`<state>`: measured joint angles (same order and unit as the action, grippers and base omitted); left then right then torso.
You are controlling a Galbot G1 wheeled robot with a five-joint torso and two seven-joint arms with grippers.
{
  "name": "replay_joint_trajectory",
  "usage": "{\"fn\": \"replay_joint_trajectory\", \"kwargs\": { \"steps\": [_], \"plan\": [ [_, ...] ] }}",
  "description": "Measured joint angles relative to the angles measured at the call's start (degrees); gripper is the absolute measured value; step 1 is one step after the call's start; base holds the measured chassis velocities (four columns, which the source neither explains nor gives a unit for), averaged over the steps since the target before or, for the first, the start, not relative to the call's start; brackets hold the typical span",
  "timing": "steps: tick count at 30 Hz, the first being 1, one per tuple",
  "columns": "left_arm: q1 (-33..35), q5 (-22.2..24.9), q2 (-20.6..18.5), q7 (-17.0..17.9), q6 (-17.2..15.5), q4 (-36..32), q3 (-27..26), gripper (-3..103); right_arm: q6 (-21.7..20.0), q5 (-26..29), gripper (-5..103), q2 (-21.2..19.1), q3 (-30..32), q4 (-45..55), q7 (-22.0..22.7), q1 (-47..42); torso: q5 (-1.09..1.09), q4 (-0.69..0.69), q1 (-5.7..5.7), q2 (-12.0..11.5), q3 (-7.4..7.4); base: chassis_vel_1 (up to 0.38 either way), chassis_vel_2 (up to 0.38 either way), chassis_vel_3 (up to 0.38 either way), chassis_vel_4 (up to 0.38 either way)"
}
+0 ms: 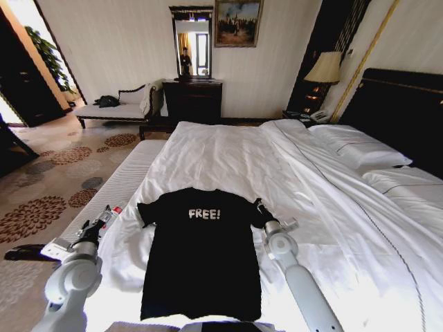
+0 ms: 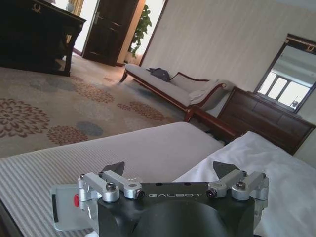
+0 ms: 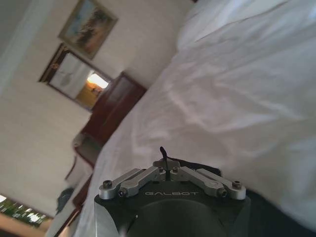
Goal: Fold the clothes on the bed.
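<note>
1. The right gripper (image 1: 259,207) has its fingers pressed together on the T-shirt's (image 1: 201,263) sleeve on the headboard side; in the right wrist view a pinch of black cloth (image 3: 170,159) stands up between the closed tips.
2. The left gripper (image 2: 174,173) has its fingers spread with nothing between them. It hovers off the bed's (image 1: 228,159) foot edge, near the striped mattress border (image 2: 113,153) and apart from the other sleeve.
3. The black T-shirt lies flat and face up near the side edge of the bed, "FREE!" print (image 1: 204,214) toward the far end, hem toward the robot.
4. To do this step well, I judge the pinched sleeve should be lifted only enough to clear the sheet, then carried straight across toward the shirt's midline, so the body panel does not drag or wrinkle.
5. The free gripper could take the opposite sleeve for a matching fold.
6. Count: one T-shirt, one bed, two pillows (image 1: 360,149), two grippers.
</note>
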<state>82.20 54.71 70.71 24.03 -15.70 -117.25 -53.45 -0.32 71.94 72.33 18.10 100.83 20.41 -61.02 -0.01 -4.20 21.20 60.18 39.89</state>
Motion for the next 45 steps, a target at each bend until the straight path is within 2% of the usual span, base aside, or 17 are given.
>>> {"fn": "replay_joint_trajectory", "kwargs": {
  "steps": [8, 11, 30, 32, 33, 35, 37, 40, 43, 45],
  "plan": [
    [-0.4, -0.8, 0.6, 0.0, 0.0, 1.0, 0.6, 100, 0.0, -1.2, 0, 0.2, -6.0, -1.2, -1.9, 2.6, 0.00, 0.00, -0.01, 0.0, 0.00, 0.000, 0.000, 0.000, 0.000],
    [-0.2, -1.0, 0.8, 0.0, 0.0, 0.9, 0.6, 100, 0.0, -2.9, 0, 1.6, -8.3, -2.7, -2.1, 3.6, 0.01, 0.01, 0.00, 0.0, 0.00, 0.000, 0.000, 0.000, 0.000],
    [0.5, -1.0, 1.0, 0.0, 0.1, 0.7, 0.1, 100, 0.1, -7.6, 0, 4.6, -12.4, -8.1, -1.9, 6.1, 0.00, 0.00, 0.00, 0.0, 0.00, 0.000, 0.000, 0.000, 0.000],
    [0.5, -1.2, 1.1, 0.0, 0.1, 0.7, 0.3, 100, -0.1, -9.1, 11, 4.5, -12.7, -7.2, -2.0, 5.6, 0.01, 0.00, 0.00, 0.0, 0.00, 0.000, 0.000, 0.000, 0.000],
    [0.5, -1.2, 1.1, 0.0, 0.1, 0.7, 0.3, 100, -0.1, -9.1, 11, 4.5, -12.7, -7.2, -2.0, 5.6, 0.01, 0.00, 0.00, 0.0, 0.00, 0.000, 0.000, 0.000, 0.000],
    [0.4, -1.3, 1.3, 0.0, 0.1, 0.7, 0.4, 100, 1.6, -10.4, 22, 4.3, -12.0, -4.0, -4.3, 4.8, 0.01, 0.00, 0.00, 0.0, 0.00, 0.000, 0.000, 0.000, 0.000],
    [0.4, -1.3, 1.4, 0.0, 0.1, 0.7, 0.4, 100, 2.3, -10.4, 22, 4.2, -11.7, -2.9, -5.0, 4.7, 0.01, 0.00, 0.00, 0.0, 0.00, 0.000, 0.000, 0.000, 0.000],
    [0.5, -1.5, 1.4, 0.0, 0.1, 1.0, 0.4, 100, 5.6, -9.7, 39, 3.3, -9.8, 1.9, -8.2, 4.4, 0.00, 0.00, -0.01, 0.0, -0.01, 0.000, 0.000, 0.000, 0.000],
    [0.5, -1.6, 1.4, 0.0, 0.1, 1.1, 0.5, 100, 6.2, -8.8, 44, 3.0, -8.8, 2.3, -8.6, 4.5, 0.01, 0.01, -0.01, 0.0, -0.01, 0.000, 0.000, 0.000, 0.000],
    [0.2, -1.6, 1.1, 0.0, 0.1, 1.3, 0.8, 100, 6.5, -6.8, 54, 2.6, -6.6, 2.1, -8.2, 4.6, 0.01, 0.01, -0.01, 0.0, -0.01, 0.000, 0.000, 0.000, 0.000]
  ]
}}
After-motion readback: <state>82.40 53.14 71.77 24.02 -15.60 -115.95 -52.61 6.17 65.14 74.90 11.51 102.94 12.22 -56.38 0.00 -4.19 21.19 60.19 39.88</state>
